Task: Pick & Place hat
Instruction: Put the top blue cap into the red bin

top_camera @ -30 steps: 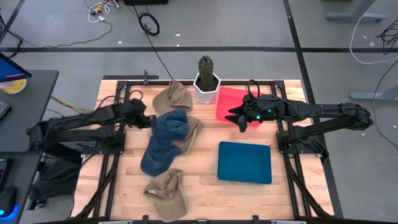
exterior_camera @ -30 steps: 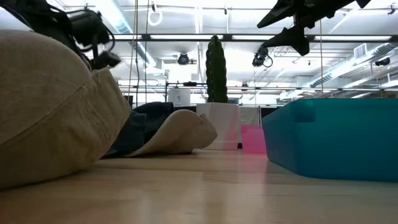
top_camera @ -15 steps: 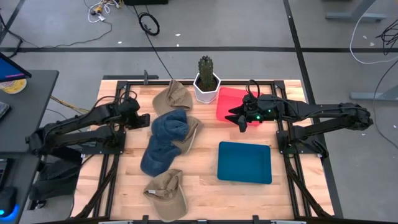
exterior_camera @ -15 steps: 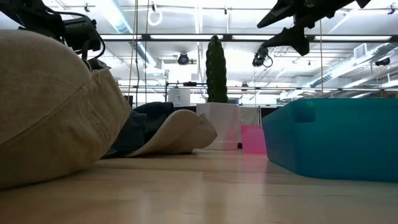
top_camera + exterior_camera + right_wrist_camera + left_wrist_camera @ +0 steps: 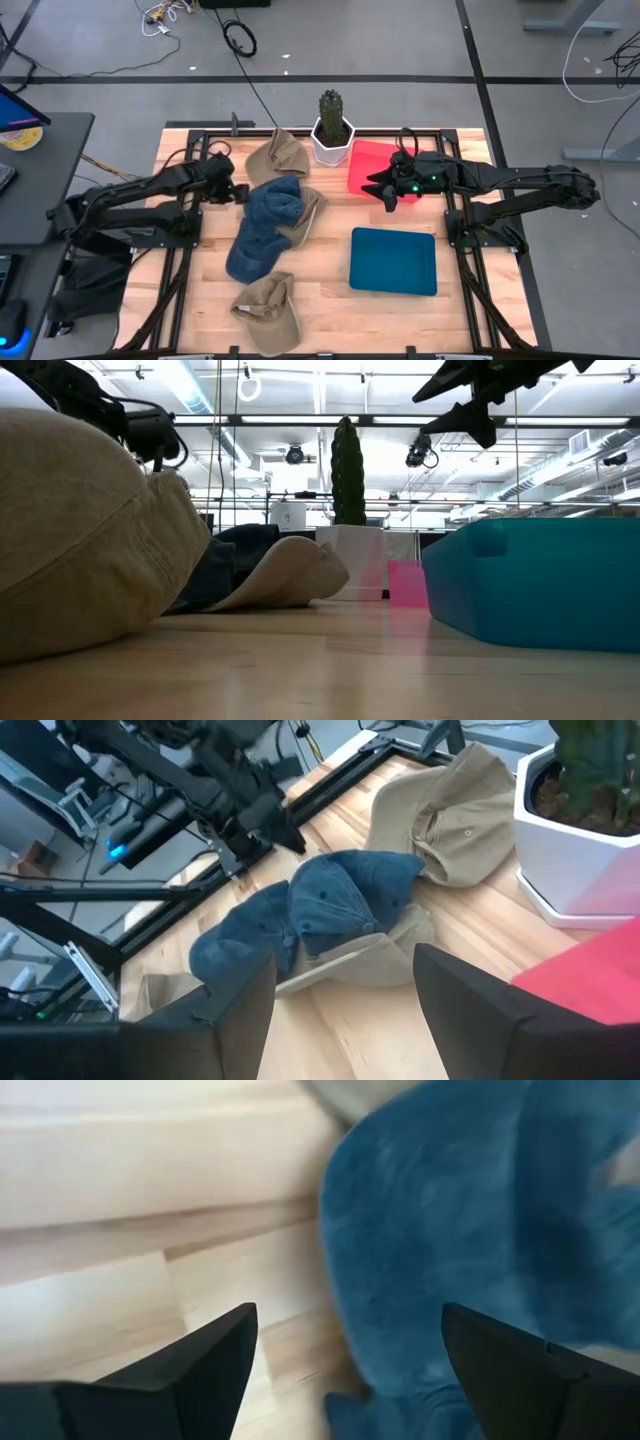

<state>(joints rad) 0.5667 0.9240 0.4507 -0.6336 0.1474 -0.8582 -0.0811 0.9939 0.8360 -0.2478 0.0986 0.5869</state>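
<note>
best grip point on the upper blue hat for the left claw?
Probably the crown edge of the upper blue hat facing the left claw, approached from above on that side. That edge lies over bare table; the far side overlaps a tan hat.

A robotics lab: concrete floor (image 5: 90,40) strewn with cables (image 5: 238,38) at 12 o'clock, ceiling strip lights (image 5: 190,385), and a monitor (image 5: 17,108) at 9 o'clock.

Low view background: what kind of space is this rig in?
Probably a robotics lab or open workshop. The low view shows exposed ceiling strip lights and overhead rails; the high view shows a bare concrete floor with loose cables around the wooden table.
</note>
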